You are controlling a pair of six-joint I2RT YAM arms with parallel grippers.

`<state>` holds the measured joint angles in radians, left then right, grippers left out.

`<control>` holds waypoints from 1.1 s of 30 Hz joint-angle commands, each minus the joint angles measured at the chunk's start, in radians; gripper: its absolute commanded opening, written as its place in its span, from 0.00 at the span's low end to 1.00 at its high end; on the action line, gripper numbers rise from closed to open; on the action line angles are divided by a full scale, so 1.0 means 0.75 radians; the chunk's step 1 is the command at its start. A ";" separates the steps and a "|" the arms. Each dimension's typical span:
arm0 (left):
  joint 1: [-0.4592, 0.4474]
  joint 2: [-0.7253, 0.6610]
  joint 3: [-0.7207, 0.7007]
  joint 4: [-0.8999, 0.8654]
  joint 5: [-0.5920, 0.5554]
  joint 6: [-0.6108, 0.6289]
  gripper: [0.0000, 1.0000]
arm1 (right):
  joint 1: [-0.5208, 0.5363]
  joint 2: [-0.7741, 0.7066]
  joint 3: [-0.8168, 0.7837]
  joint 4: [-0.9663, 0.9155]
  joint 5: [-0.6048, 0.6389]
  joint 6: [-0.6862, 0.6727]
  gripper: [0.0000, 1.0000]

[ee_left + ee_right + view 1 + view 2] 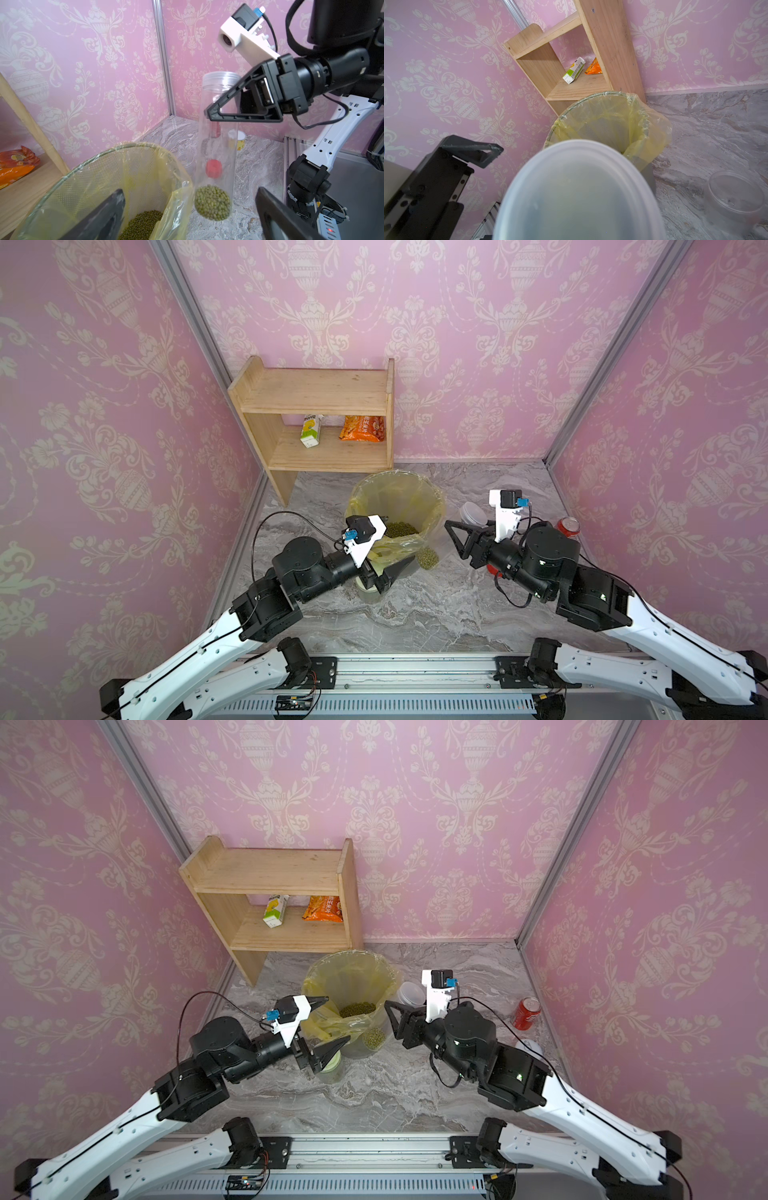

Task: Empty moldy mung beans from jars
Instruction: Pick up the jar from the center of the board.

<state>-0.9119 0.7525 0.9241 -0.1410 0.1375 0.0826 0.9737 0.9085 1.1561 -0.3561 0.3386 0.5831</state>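
Nearest the base rail, the left gripper (338, 1019) hangs with its fingers spread wide and nothing between them. One finger is above the squat pale-green jar (332, 1067), which stands on the marble tabletop (395, 1094). Just beyond, the right gripper (214, 113) is clamped around the tall clear jar (218, 149) near its top. The jar leans just beside the mesh waste bin (593, 96). Its whitish top fills the right wrist view as a blurred disc. A small clump of mung beans (212, 202) sits at the jar's bottom, which is clear of the table. More beans (401, 529) lie deep inside the bin's yellow liner (399, 497). On the right arm's side, well apart, stands a red soda can (528, 1014). Against the back wall, a wooden shelf (316, 389) holds a carton (311, 431) and an orange snack bag (362, 429).
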 commanded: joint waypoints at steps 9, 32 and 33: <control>0.024 0.018 -0.055 0.296 -0.004 0.067 0.99 | -0.267 0.241 0.261 0.026 -0.318 0.216 0.45; 0.290 0.254 0.032 0.491 0.314 -0.082 0.95 | -0.382 0.300 0.188 0.441 -0.561 0.546 0.43; 0.292 0.262 0.034 0.499 0.315 -0.078 0.95 | -0.382 0.304 0.187 0.442 -0.566 0.549 0.43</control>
<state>-0.7021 0.9413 0.9314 0.1730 0.3264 0.0433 0.6895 1.1423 1.3071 -0.1154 -0.0551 0.9440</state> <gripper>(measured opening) 0.948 0.567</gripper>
